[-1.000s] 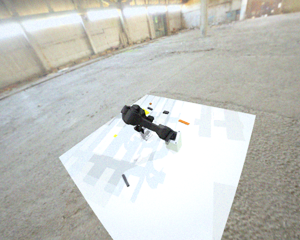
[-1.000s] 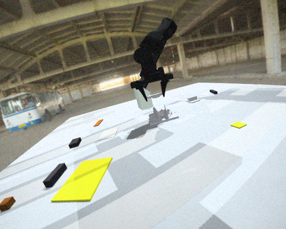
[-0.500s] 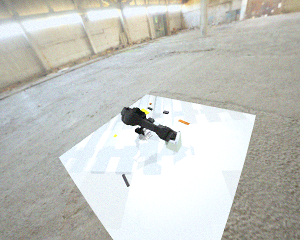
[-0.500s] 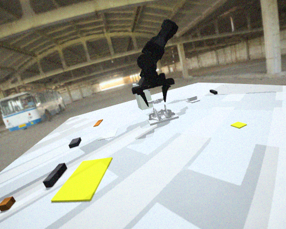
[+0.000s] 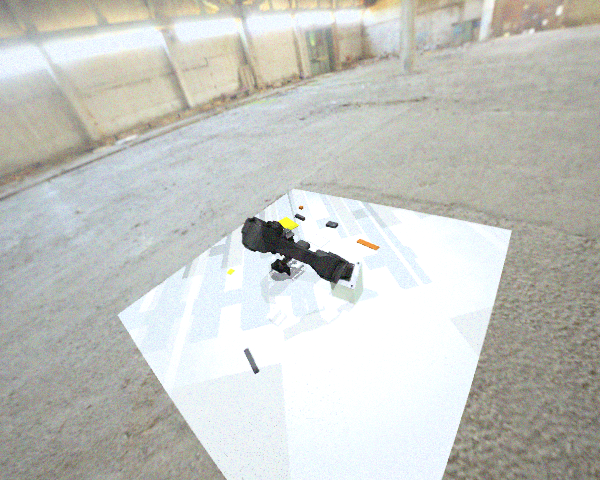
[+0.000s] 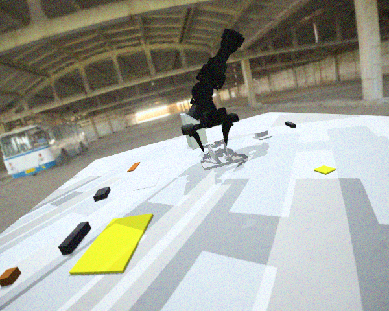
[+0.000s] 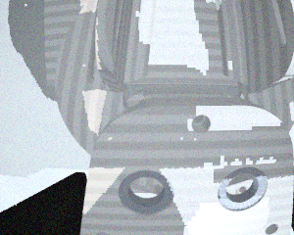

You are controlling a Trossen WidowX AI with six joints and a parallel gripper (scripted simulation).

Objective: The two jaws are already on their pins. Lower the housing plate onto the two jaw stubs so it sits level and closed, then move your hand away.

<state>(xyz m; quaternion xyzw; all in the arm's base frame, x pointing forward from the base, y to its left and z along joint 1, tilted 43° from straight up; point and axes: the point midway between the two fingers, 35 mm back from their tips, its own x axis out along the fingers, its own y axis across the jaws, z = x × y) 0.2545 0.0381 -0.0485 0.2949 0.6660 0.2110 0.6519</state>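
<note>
My gripper (image 6: 214, 148) (image 7: 186, 181) is shut on the pale grey housing plate (image 7: 147, 147), with a black finger at each side. The plate has two large ringed holes and a rounded front edge. In the exterior view it is a thin light strip between the fingertips, low over the grey base (image 6: 225, 164). Light, upright jaw parts (image 6: 212, 154) stand on the base, partly behind the fingers. Something round shows through the right hole in the wrist view. Whether the stubs touch the plate is hidden.
A pale green block (image 5: 348, 293) (image 6: 201, 138) stands close behind the gripper. A small grey bracket (image 6: 261, 135) lies beyond the base. Yellow plates (image 6: 116, 245) (image 6: 325, 169), several black blocks (image 6: 74, 238) (image 5: 251, 360) and orange pieces (image 5: 367, 244) (image 6: 9, 276) lie around.
</note>
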